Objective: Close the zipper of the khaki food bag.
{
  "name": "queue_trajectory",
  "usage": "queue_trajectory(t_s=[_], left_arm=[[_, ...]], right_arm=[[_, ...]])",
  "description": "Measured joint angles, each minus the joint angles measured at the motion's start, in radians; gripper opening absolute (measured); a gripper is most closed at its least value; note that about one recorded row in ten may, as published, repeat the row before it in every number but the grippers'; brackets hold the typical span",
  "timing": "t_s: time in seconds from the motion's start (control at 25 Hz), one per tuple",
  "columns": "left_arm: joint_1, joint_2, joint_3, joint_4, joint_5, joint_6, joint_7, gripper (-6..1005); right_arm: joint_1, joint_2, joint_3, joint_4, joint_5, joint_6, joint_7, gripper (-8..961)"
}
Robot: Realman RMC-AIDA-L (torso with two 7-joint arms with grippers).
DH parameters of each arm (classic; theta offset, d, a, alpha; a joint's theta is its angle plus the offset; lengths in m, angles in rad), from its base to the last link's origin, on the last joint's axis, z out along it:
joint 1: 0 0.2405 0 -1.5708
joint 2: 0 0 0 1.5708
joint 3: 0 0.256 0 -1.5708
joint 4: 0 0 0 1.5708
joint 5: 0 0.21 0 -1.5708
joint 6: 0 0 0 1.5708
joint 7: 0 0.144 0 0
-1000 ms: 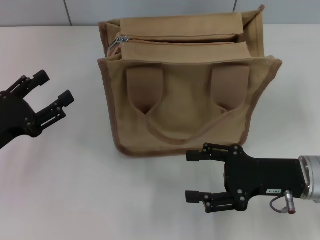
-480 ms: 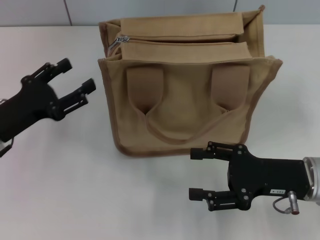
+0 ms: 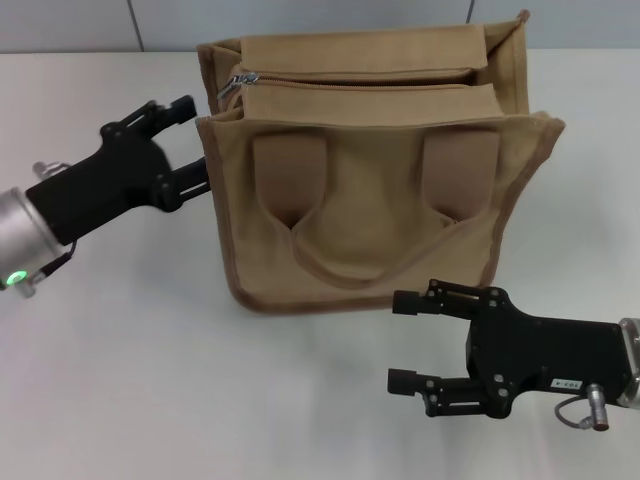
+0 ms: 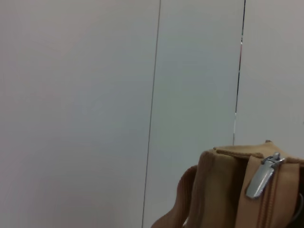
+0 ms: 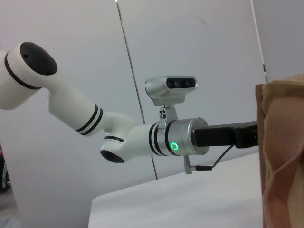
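Khaki food bag (image 3: 370, 200) with brown piping; silver zipper (image 3: 232, 86) pull.

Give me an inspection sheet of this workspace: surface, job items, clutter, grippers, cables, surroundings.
Surface: white table, bare around the bag.
Job items: khaki food bag upright mid-table; zipper runs along its top, silver slider at the robot's left end.
Clutter: nothing seen.
Grippers: left gripper open, beside the bag's left upper corner, below the slider; right gripper open, in front of the bag, apart from it.
Cables: thin cable looped at the right wrist.
Surroundings: pale panelled wall behind the table.
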Motion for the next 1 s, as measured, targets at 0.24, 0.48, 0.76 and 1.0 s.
queue_trajectory(t_s=[0.24,0.48,0.76,1.0], left_arm=[[-0.019,-0.001,0.002,-0.013,-0.005,-0.039,-0.005,765],[-0.019,0.004,-0.002,-0.014,-0.006,-0.026,-0.026,762],[-0.013,0.005,-0.006,-0.01,-0.009,-0.004,-0.036,710],[-0.006,0.006,-0.007,-0.008,-0.017,0.016,-0.04,388]], right_arm=[[-0.004,0.0,0.001,0.0,0.0,-0.001,-0.002,754],[-0.004,0.0,0.001,0.0,0.0,-0.001,-0.003,747],[-0.004,0.0,0.001,0.0,0.0,-0.012,-0.004,740],[-0.004,0.0,0.001,0.0,0.0,-0.015,-0.004,734]])
